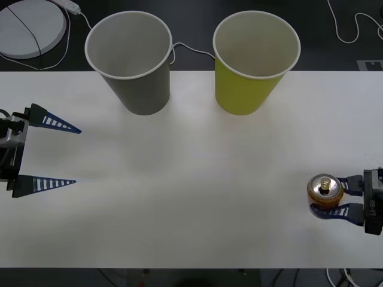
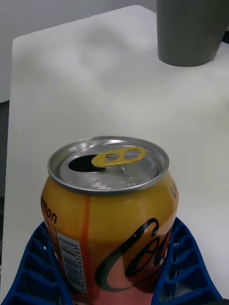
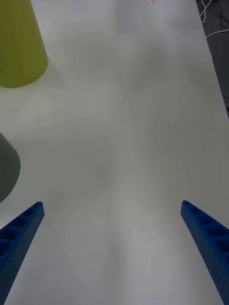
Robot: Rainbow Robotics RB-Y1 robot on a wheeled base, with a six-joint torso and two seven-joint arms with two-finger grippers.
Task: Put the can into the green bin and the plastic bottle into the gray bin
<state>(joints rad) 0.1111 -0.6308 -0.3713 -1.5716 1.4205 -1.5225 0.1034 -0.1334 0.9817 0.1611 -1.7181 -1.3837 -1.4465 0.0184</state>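
My right gripper [image 1: 333, 196] sits at the right edge of the white table [image 1: 191, 179], its blue ribbed fingers [image 2: 183, 267] pressed against both sides of the can [image 1: 325, 190]. The can stands upright between them, orange-gold on its wall, silver on its lid, the tab yellow and the mouth open; small drops sit on the lid. From my right wrist I see the can [image 2: 109, 214] close up, with the gray bin [image 2: 191, 31] well beyond it across the table.

My left gripper [image 1: 51, 152] hovers at the table's left edge, fingers [image 3: 19, 238] spread wide with nothing between them.

The gray bin [image 1: 134, 60] and the green bin [image 1: 251, 63] stand upright near the far edge, side by side but apart, the gray one to the left. Both are well apart from the can.
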